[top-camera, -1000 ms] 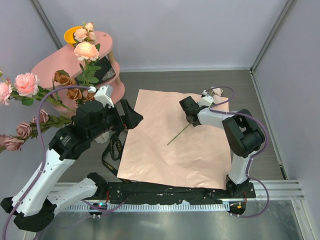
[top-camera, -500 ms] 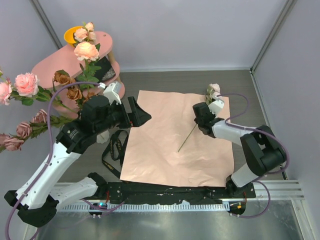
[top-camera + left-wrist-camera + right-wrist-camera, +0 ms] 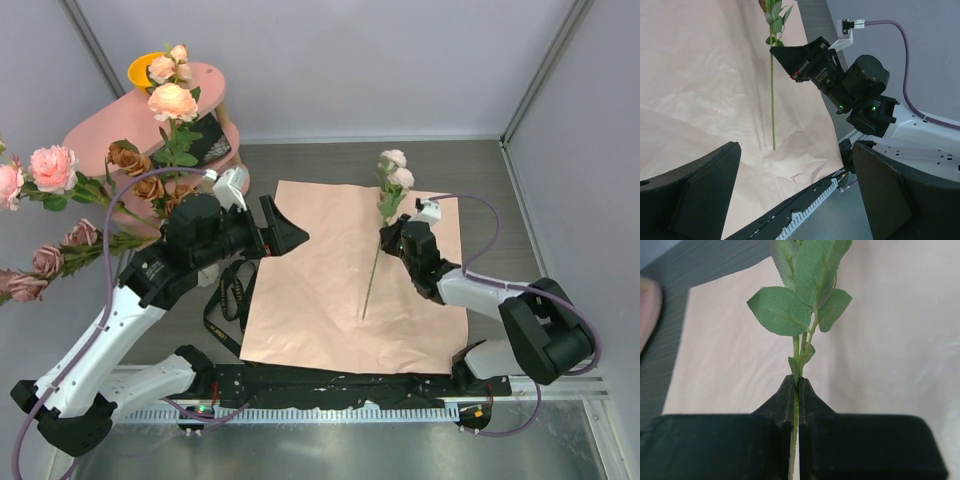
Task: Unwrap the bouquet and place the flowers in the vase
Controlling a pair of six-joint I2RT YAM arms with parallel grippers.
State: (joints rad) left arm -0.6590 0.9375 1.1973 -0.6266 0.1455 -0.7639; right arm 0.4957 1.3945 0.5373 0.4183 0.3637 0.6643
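Raised since a second ago: right gripper (image 3: 383, 238) and its rose (image 3: 389, 200). The rose lay flat on the paper sheet (image 3: 320, 300) and now slants low over it, while the elbow has swung out to the tabletop's right edge.

- Right arm — forearm low over the sheet's right half, wrist turned toward the left arm. Jaws pinched tight on the green stem just under the lowest leaves (image 3: 782, 310), as the wrist view shows at the fingertips (image 3: 790, 390).
- Rose — pale blooms (image 3: 397, 170) over the sheet's far edge. The stem's lower end (image 3: 773, 145) hangs at or just above the paper; contact cannot be told.
- Left arm — upper link sloping up from the near-left corner, wrist level, gripper (image 3: 283, 228) hovering over the sheet's left edge and pointing at the right one. Fingers (image 3: 705, 190) spread wide, holding nothing.
- Paper sheet — salmon pink, unfolded flat at the middle of the tabletop (image 3: 500, 170).
- Black ribbon (image 3: 228, 300) — loose, just beside the sheet's left edge, under the left arm.
- Other flowers (image 3: 150, 160) — pink, cream and rust-brown, upright near the far-left corner. The left arm hides their base, so the vase cannot be made out.
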